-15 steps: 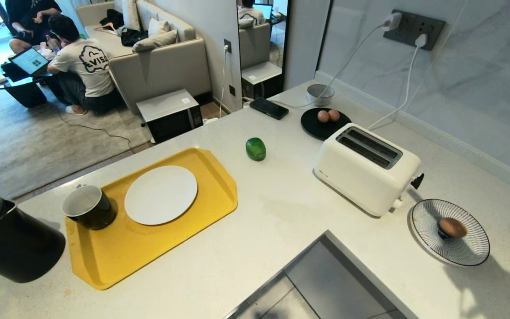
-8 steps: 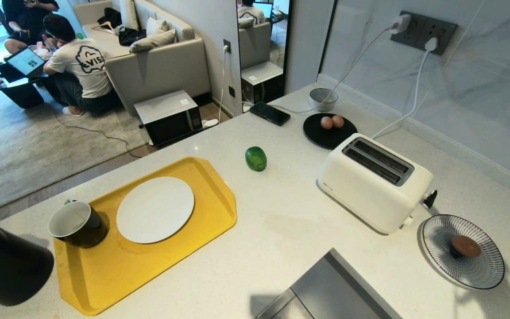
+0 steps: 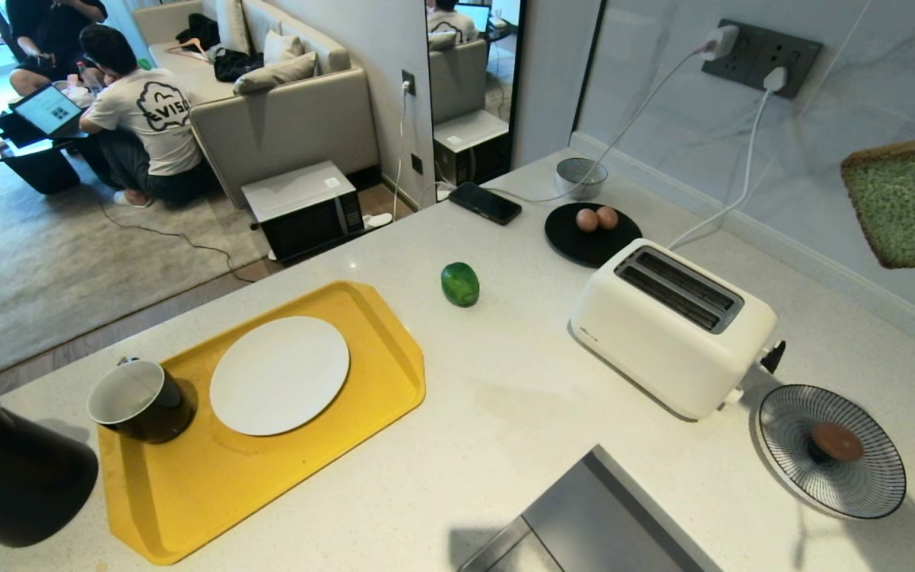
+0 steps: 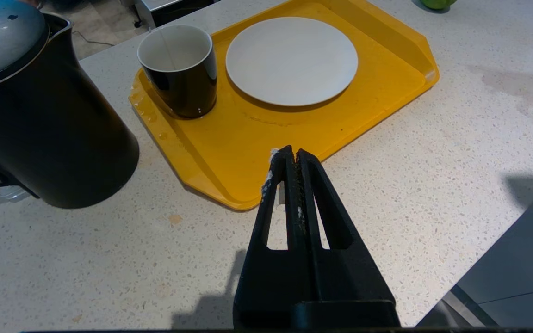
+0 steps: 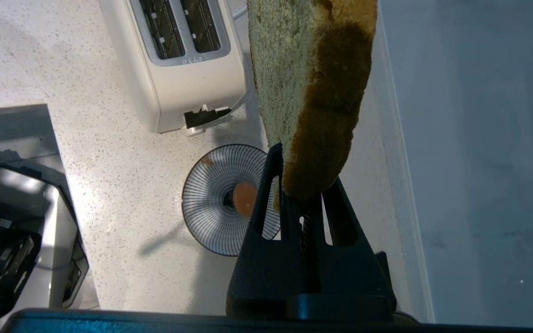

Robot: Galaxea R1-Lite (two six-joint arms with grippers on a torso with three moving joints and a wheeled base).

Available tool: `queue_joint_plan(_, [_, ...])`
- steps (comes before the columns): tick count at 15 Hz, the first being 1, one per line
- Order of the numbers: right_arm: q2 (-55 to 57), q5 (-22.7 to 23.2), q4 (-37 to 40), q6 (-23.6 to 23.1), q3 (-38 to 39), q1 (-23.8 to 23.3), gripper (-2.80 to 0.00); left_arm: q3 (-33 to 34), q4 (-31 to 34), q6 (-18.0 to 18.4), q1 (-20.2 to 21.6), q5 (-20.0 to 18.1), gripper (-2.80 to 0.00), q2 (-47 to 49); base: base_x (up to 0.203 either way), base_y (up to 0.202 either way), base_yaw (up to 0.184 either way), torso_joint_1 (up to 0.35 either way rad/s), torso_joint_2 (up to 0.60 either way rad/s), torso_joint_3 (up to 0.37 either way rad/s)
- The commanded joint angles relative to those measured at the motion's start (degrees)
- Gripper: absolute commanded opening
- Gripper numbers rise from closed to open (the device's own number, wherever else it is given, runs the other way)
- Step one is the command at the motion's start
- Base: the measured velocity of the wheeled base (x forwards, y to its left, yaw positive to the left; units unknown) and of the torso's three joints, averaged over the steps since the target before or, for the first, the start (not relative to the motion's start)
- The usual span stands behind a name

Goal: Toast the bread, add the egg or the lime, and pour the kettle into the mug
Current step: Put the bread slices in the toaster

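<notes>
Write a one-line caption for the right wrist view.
Right gripper clamps the bread high above the counter, toaster and striped plate below.

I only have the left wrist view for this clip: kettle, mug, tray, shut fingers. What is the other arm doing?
Observer: The right gripper is shut on the bread, held up in the air.
Operator: Is it near the toaster?
Observer: It hangs off to the side of the toaster, not over the slots.
Operator: Slots free?
Observer: Both look empty in the right wrist view.
</notes>
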State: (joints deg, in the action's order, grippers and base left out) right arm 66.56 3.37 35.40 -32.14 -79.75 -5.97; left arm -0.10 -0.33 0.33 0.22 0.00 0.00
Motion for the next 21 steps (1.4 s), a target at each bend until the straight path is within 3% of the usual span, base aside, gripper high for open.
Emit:
queue_joint_plan(1, [8.1,0.1,0.3,-1.3,-3.4,0.0,-2.8,0.0,0.0,0.0,0.0,0.0,-2.8,0.0,0.0,0.0,0.0,0.0,0.0,0.0])
queue_joint_plan(4, [14.2,1.5,0.3,-2.2,-5.9,0.3,-2.8,0.0,0.0,0.0,0.0,0.0,-2.8,0.0,0.0,0.0,0.0,0.0,0.0,0.0])
queue_joint_plan(7, [17.5,7.6,3.5,-5.3,-8.6,0.6,-2.8,0.0,0.0,0.0,0.0,0.0,-2.8,0.1,0.0,0.0,0.0,0.0,0.0,0.0])
queue_joint_plan(15, [30.0,7.8,5.6,-6.5,-20.0,2.9,-2.8,0.0,0.0,0.0,0.0,0.0,-2.8,0.0,0.0,0.0,0.0,0.0,0.0,0.0])
queue_joint_plan(21, [37.1,7.8,5.5,-6.4,-24.0,2.9,-2.8,0.0,0.0,0.0,0.0,0.0,-2.8,0.0,0.0,0.0,0.0,0.0,0.0,0.0])
